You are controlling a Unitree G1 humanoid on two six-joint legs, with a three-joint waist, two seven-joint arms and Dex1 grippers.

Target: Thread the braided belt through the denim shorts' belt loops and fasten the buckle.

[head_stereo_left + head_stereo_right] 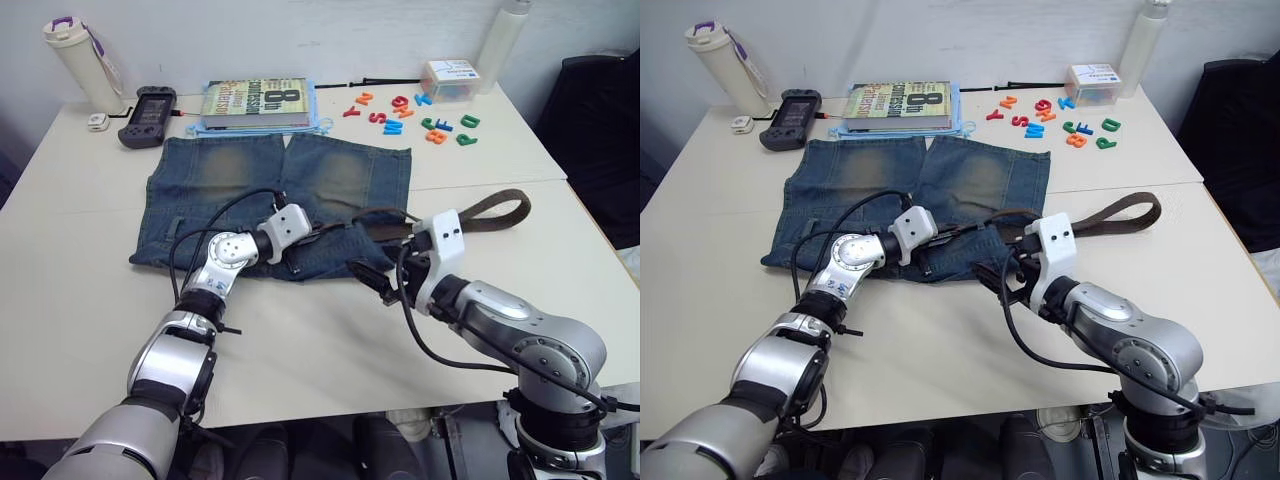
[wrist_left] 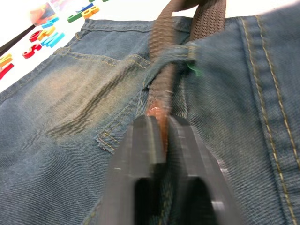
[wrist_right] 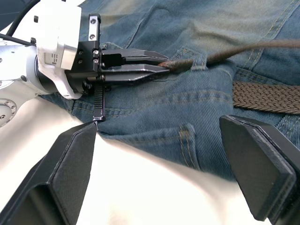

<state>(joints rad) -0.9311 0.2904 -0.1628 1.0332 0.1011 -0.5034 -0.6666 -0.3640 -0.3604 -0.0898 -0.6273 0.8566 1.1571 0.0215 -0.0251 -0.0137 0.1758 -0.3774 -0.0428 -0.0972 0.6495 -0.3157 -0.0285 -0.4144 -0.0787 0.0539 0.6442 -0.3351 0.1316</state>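
Two black-fingered arms work over the blue denim shorts with faded yellowish patches (image 1: 280, 190), spread flat on the pale table (image 1: 90, 300) with the waistband toward the robot. Across that waistband runs the dark-brown braided belt (image 3: 267, 97), its far end curling off the right side of the cloth onto the table. One short blue denim belt loop (image 2: 180, 52) already has the strap through it. The left gripper (image 3: 152, 65) is clamped on the belt's tan leather tip just past that loop, while the right gripper (image 3: 168, 178) hovers spread wide over the waistband edge, holding nothing. To do this step well — by my reading — the left should draw the tip along the waistband, low and straight, while the right pins the denim so the loop does not bunch.
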